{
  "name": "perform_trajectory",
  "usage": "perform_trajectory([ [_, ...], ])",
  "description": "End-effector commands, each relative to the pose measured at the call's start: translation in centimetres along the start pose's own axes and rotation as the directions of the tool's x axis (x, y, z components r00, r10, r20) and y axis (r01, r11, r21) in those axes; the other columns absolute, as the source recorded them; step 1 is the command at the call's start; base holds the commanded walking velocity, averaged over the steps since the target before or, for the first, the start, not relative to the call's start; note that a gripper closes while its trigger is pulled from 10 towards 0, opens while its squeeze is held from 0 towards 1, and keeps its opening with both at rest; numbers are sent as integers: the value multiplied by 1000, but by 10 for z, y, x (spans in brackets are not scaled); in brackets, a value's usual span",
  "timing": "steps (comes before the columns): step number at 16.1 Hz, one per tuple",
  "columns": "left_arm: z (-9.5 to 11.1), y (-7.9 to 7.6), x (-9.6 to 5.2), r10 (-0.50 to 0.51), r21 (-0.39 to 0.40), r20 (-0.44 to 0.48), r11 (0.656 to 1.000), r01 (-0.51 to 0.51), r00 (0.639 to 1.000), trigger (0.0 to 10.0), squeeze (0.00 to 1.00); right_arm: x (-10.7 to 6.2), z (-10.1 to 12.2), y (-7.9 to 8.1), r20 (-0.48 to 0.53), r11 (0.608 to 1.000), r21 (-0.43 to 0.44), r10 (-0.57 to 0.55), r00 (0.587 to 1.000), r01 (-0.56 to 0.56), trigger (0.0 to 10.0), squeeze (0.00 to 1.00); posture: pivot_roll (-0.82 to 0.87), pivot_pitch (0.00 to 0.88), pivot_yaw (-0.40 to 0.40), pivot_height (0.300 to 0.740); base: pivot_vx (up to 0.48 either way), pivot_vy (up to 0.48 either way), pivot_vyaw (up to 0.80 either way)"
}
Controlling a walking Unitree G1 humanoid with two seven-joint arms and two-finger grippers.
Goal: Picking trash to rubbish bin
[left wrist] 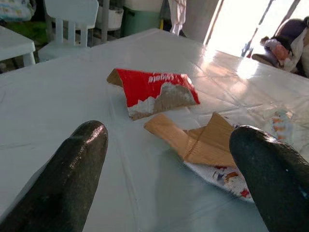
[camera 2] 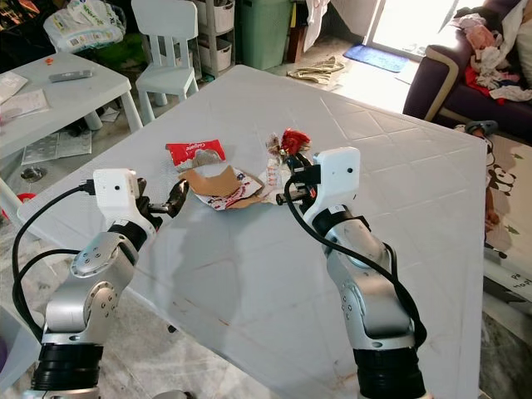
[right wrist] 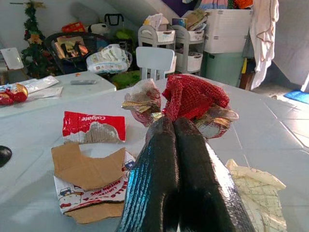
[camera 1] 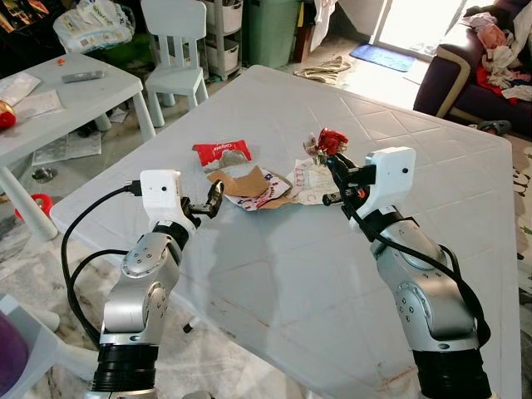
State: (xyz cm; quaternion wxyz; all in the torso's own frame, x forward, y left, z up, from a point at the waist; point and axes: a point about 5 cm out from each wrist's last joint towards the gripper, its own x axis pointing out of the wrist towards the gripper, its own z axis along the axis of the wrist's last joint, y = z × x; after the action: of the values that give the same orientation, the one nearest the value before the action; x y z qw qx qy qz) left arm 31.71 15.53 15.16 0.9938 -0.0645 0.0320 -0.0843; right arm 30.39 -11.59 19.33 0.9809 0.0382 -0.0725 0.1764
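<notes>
- Right gripper (camera 1: 332, 158), fingers pinched together on a red mesh wrapper bundle (right wrist: 195, 99), holds it above the white table (camera 1: 416, 141).
- Right wrist view reveals a Christmas tree (right wrist: 33, 36).
- Left gripper (camera 1: 214, 199), fingers spread, hovers beside torn cardboard (left wrist: 203, 140); the red Colgate box (left wrist: 157, 89) lies lengthwise just beyond.

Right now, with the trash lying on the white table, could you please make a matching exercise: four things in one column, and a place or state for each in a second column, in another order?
Things:
1. red mesh bundle
2. red toothpaste box piece
3. brown cardboard scrap
4. left gripper

Places or states:
A. open, low over the white table, facing the trash
B. lying on a printed wrapper
C. pinched in the shut right gripper
D. flat on the table, on the far side of the cardboard

Pairs: 1-C, 2-D, 3-B, 4-A
</notes>
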Motion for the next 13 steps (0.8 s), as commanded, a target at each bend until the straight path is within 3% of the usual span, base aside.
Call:
perform_trajectory([
  [1, -2, -3, 5, -27, 4, -35, 1000, 27, 999, 10000, 0, -4, 3, -3, 7, 1000, -4, -13, 1000, 13, 0, 0, 76, 131, -88, 740, 0, 0, 0],
  [4, -7, -2, 16, -78, 27, -88, 996, 80, 993, 10000, 0, -9, 5, -6, 1, 1000, -16, -17, 1000, 17, 0, 0, 29, 140, -87, 740, 0, 0, 0],
  [8, -6, -5, 40, -112, 55, -75, 992, 116, 991, 10000, 0, -24, 14, -24, -7, 995, -73, -64, 998, 64, 0, 0, -68, 136, -84, 740, 0, 0, 0],
  [13, -2, -31, 70, -189, 115, -62, 974, 195, 980, 10000, 0, -34, 25, -32, -11, 988, -115, -101, 995, 99, 0, 0, -144, 144, -93, 740, 0, 0, 0],
])
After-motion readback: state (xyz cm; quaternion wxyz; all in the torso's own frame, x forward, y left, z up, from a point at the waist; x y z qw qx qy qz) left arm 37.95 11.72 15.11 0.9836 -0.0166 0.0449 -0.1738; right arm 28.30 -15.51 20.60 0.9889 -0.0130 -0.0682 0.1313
